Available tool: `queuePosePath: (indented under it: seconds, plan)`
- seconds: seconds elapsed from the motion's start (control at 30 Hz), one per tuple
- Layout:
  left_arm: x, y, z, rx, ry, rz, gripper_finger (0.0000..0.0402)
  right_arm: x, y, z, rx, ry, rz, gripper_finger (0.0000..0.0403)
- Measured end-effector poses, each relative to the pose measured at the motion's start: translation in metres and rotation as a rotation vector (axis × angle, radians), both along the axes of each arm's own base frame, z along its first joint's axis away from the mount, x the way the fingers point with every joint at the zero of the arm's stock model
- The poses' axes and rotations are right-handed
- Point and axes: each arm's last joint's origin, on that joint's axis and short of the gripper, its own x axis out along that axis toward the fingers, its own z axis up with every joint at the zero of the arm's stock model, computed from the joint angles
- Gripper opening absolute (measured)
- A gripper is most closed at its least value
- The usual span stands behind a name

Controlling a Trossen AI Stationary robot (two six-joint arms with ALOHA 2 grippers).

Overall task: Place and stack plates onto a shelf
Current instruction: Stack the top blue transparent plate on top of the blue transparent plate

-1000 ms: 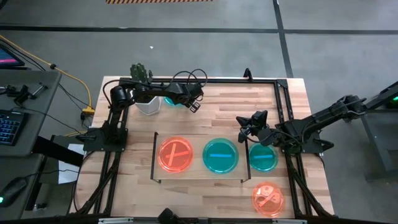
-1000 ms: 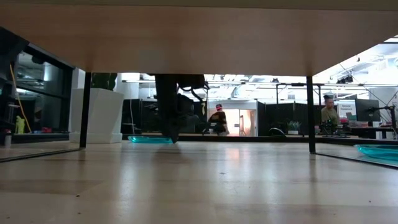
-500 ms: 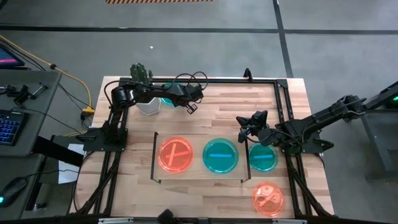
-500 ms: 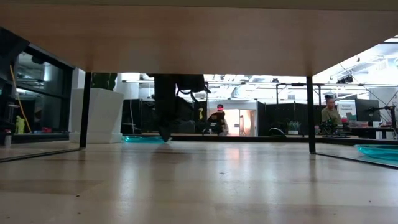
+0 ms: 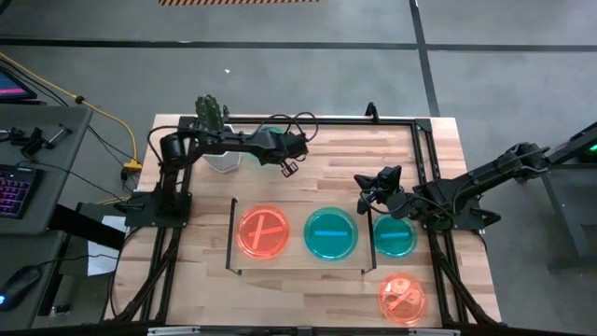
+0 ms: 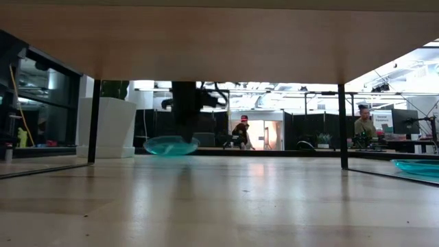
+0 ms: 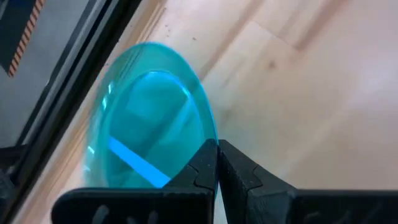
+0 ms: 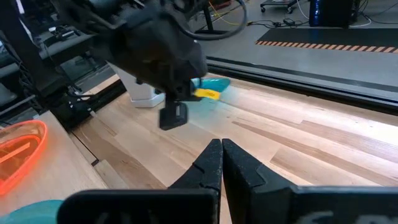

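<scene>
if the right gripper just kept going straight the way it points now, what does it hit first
Probably the left arm: it sits straight ahead of the shut right gripper, past bare table. The teal plate it holds is just behind. Depth is uncertain.

Shelf mid-surface w/ two plates side by side; third plate just right of it; fourth nearer front-right.
</scene>
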Motion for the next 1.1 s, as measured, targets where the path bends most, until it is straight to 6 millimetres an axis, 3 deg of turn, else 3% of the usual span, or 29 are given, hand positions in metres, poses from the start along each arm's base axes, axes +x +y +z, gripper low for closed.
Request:
queuePosePath:
  seconds: [0.53,0.77,0.93,1.1]
  plan:
    - [-0.013,-0.095,0.095,0.124,-0.163,-0.249,0.0,0.0,0.0,0.001,0.003,-0.007,0.0,0.0]
    - [-0.032,-0.155,0.137,0.191,-0.291,-0.422,0.0,0.0,0.0,0.001,0.0,-0.015,-0.008,0.0]
    - [-0.038,-0.209,0.151,0.242,-0.375,-0.612,0.0,0.003,0.0,0.009,-0.004,-0.096,-0.044,0.0]
    - [-0.041,-0.26,0.15,0.27,-0.392,-0.873,0.0,0.007,0.001,0.021,-0.021,-0.192,-0.034,0.0]
